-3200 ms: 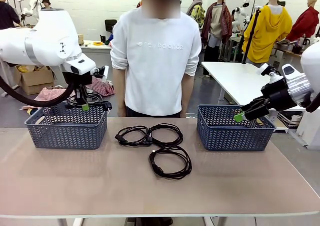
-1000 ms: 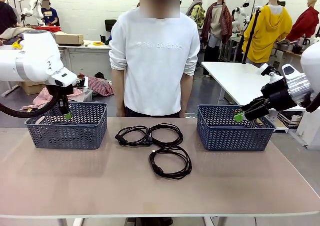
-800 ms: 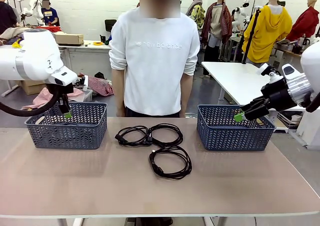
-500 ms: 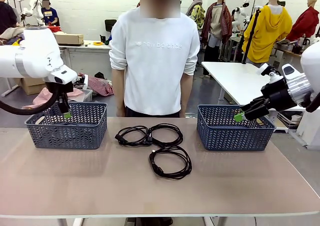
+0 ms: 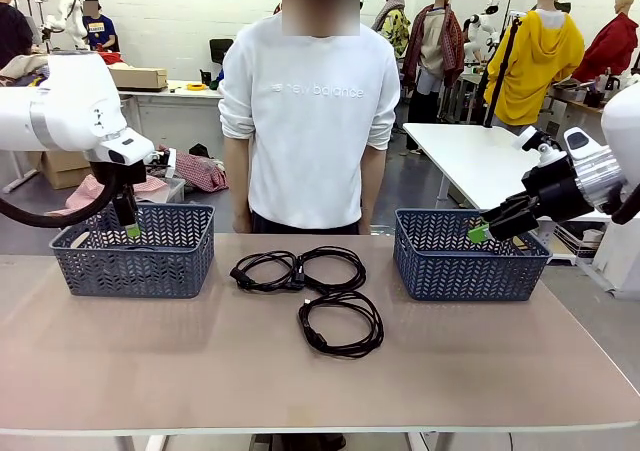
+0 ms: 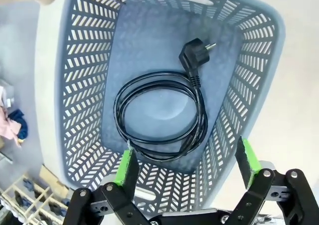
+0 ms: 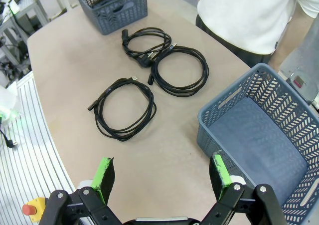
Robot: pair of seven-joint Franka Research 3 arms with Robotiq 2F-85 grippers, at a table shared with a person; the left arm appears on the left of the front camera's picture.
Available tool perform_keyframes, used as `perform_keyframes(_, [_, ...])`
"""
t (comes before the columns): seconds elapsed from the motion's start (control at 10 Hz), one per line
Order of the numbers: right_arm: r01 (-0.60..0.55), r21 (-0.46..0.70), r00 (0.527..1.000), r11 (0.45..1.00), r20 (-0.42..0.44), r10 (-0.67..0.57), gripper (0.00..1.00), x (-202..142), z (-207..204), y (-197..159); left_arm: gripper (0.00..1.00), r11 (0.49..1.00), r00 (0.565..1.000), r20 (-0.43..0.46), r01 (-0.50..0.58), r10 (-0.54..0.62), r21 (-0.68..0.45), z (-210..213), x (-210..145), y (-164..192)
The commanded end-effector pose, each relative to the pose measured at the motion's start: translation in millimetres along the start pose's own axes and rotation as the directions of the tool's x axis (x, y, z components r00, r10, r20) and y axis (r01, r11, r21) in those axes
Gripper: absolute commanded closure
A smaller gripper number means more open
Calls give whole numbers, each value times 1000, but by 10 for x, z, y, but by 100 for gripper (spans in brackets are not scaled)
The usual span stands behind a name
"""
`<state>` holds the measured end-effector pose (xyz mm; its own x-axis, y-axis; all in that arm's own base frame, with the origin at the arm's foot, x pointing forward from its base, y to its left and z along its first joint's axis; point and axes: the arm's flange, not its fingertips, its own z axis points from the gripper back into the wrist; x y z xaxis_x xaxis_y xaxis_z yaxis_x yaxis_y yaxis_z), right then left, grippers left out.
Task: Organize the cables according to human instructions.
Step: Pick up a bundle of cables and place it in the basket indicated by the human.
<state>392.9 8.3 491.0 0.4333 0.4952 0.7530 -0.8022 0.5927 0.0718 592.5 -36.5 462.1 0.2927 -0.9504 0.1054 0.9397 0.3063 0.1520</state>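
Step in hand, as judged: 1 cable [image 6: 198,105] is already laid flat in the L basket [image 6: 82,85], plug toward one end wall, so the L gripper [image 6: 187,160] is to be taken up and clear. It should be lifted straight, w/o sideways drift, so the pads aren't caught on the lattice wall. No next pick should be begun until a cue is given by the person [image 5: 310,121]. No pointing hand is seen; arms hang at the sides.

3 more are left on the table [image 5: 150,371] btwn the baskets. The 2 far cables [image 5: 300,271] touch, plugs meeting at the join, so 1 could be dragged w/ the other. The near cable [image 5: 312,336] lies apart and is judged the cleaner grab. Several turns should be pinched together, else the coil may be unwound on lifting.

L gripper: jaws spread wide over the L basket, nothing held or touched. R gripper [image 7: 162,177]: jaws likewise wide, nothing held, poised by the rim of the R basket [image 7: 224,103], in which nothing lies.
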Motion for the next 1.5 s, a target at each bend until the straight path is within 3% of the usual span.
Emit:
perform_keyframes(0.0, [-20,12,999,1000,32,20,0,14,-15,-31,0,1000,1000,30,6,-6,-22,66,-26,44])
perform_keyframes(0.6, [-20,12,999,1000,32,20,0,14,-15,-31,0,1000,1000,12,-8,8,-12,19,21,1])
perform_keyframes(1.0, [-20,12,999,1000,32,20,0,14,-15,-31,0,997,987,147,-51,58,-55,365,265,-531])
perform_keyframes(1.4, [-20,12,999,1000,32,20,0,14,-15,-31,0,993,948,311,-37,69,-108,537,328,-1249])
